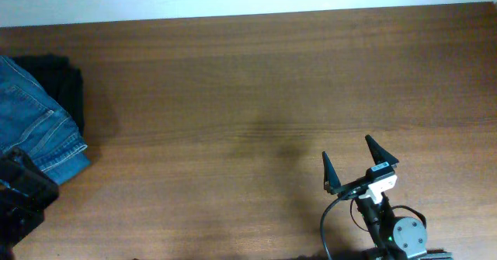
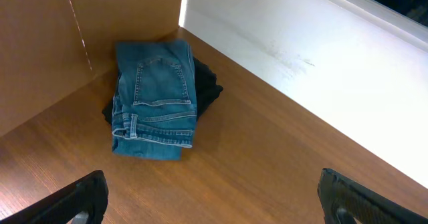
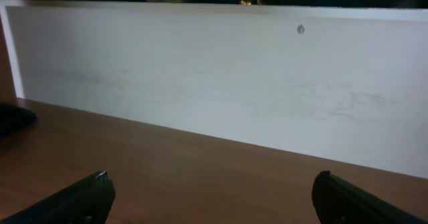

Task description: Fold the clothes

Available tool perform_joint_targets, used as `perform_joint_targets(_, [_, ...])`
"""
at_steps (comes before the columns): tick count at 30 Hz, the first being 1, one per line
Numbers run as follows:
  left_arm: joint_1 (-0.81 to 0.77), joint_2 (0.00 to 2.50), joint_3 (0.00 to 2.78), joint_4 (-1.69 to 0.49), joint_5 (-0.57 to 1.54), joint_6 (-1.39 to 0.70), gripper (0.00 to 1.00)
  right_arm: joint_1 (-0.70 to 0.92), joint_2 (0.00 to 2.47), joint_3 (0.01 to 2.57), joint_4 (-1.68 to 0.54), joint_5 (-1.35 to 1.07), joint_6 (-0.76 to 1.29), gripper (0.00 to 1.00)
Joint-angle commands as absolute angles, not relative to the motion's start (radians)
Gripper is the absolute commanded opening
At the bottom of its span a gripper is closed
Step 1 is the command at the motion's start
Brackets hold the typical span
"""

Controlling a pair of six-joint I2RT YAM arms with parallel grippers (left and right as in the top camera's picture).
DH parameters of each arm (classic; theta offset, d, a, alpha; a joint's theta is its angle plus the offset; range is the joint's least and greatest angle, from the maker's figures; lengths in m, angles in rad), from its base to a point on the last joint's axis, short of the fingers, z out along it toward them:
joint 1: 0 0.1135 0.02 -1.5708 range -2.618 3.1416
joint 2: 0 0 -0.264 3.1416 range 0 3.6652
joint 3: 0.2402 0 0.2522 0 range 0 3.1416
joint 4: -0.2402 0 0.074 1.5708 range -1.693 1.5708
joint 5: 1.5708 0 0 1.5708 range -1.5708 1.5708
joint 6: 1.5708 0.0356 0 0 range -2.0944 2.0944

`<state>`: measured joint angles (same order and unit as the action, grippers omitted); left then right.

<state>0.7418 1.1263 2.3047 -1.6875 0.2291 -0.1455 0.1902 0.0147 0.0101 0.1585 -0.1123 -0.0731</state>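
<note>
Overhead evenly lit and sharp; faint soft shadow on the table (image 1: 272,140) mid-frame. Left wrist view: white wall (image 2: 301,70) nearly blown out, jeans (image 2: 155,97) crisp, fingers (image 2: 73,204) blurred at the bottom edge. Right wrist view dimmer, soft, slightly noisy.

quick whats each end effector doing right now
Left end effector: open, holding nothing.
Right end effector: open, holding nothing.

You have a brown wood-grain surface (image 1: 256,97) filling nearly the whole overhead view. Along its far edge stands a white panel (image 3: 214,83), lightly scuffed, with a small round mark (image 3: 300,29) near its top. Above the panel it is dark. At the left corner, an upright brown board (image 2: 40,43) meets the panel.
</note>
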Motion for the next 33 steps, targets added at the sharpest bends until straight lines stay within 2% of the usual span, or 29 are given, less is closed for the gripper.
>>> perform_joint_targets(1, [0.743, 1.124, 2.301, -1.687, 0.237, -0.126, 1.0, 0.183, 0.003, 0.006, 0.124, -0.1, -0.135, 0.99])
perform_joint_targets(11, [0.743, 1.124, 2.301, -1.687, 0.237, -0.126, 1.0, 0.183, 0.003, 0.006, -0.073, -0.096, -0.152, 0.99])
perform_joint_targets(33, [0.743, 1.124, 2.301, -1.687, 0.237, -0.126, 1.0, 0.176, 0.004, 0.006, -0.071, -0.096, -0.153, 0.99])
